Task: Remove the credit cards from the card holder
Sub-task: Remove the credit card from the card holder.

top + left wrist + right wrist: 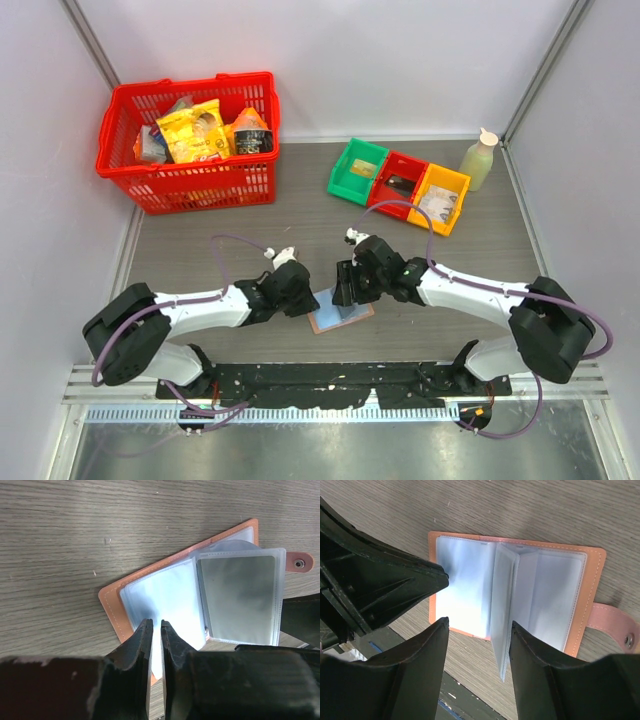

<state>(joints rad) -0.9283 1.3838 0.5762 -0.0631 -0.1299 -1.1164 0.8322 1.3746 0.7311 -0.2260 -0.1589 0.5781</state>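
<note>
The pinkish-tan card holder [343,318] [111,603] [594,587] lies open on the table, its clear sleeves fanned out and its snap tab [299,563] pointing sideways. One sleeve leaf stands up with a pale grey credit card [239,597] inside it. My left gripper [300,292] [156,625] is shut, its tips on the near edge of the flat left-hand sleeve, with nothing between them. My right gripper [347,290] [479,625] is open over the holder. The raised leaf [502,630] sits between its fingers, close to one of them, and is not pinched.
A red basket [118,112] of snack packs stands at the back left. Green [358,170], red [397,182] and yellow [440,197] bins and a pale bottle [479,158] stand at the back right. The black mounting plate [330,380] runs along the near edge.
</note>
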